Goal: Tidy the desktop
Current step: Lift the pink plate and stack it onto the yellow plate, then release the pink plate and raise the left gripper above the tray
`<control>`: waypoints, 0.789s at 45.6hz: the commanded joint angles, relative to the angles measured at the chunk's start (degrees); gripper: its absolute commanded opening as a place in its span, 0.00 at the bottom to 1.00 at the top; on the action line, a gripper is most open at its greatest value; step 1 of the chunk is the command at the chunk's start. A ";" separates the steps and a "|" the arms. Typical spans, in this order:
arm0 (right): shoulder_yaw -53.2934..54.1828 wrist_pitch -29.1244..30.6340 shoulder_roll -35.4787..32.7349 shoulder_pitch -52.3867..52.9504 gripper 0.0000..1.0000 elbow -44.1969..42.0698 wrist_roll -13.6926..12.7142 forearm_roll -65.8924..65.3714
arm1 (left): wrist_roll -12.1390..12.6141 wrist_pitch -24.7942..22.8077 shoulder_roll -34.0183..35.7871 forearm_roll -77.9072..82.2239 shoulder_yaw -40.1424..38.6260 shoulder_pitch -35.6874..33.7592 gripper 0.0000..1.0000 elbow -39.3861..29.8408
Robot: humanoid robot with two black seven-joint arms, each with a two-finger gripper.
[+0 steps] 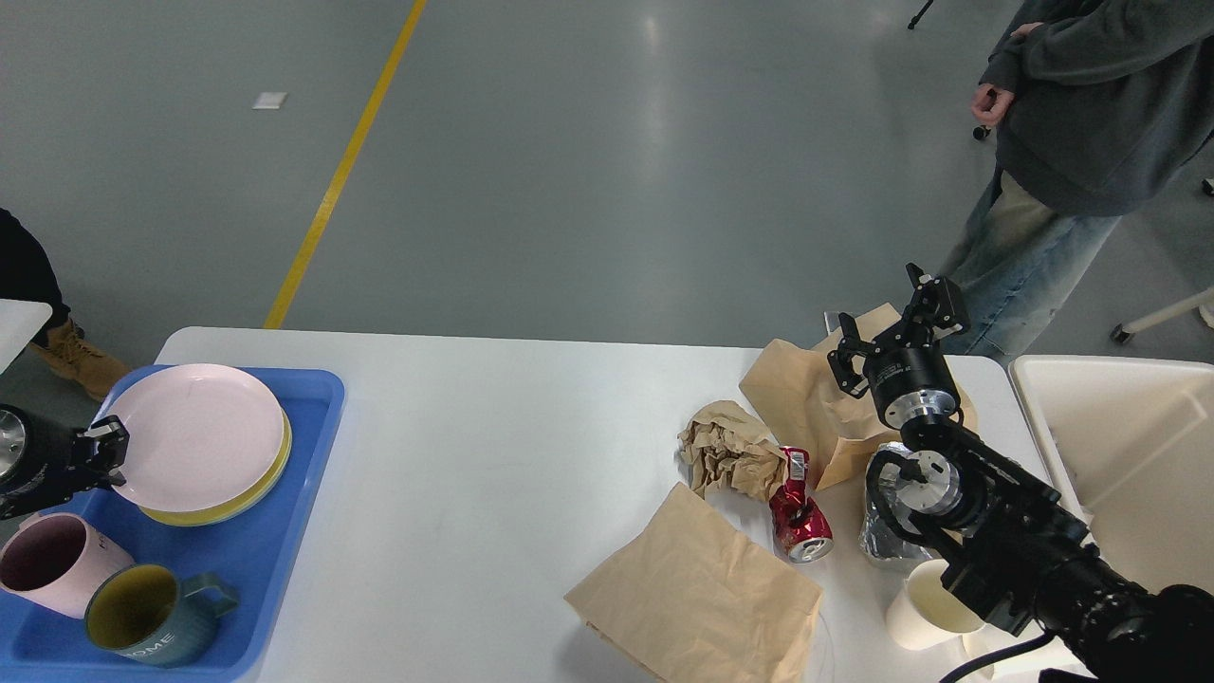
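Pink plate is held just over yellow plate in blue tray, its left rim pinched by left fingers. Right fingers spread open, empty, above brown bag. White worktop spans beneath both.

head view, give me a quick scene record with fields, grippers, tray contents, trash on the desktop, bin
left gripper: shut on pink plate, which is being lowered onto yellow plate
right gripper: open, empty, above brown paper bag
blue tray: yellow plate, pink mug, green mug
desktop: crumpled paper, red can, flat bag, foil, paper cup
bin: at right edge
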 commanded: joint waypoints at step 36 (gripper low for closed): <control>0.00 0.00 0.00 -0.07 1.00 0.00 0.01 0.00 | -1.75 23.13 -3.51 0.10 -3.07 1.10 0.95 -1.06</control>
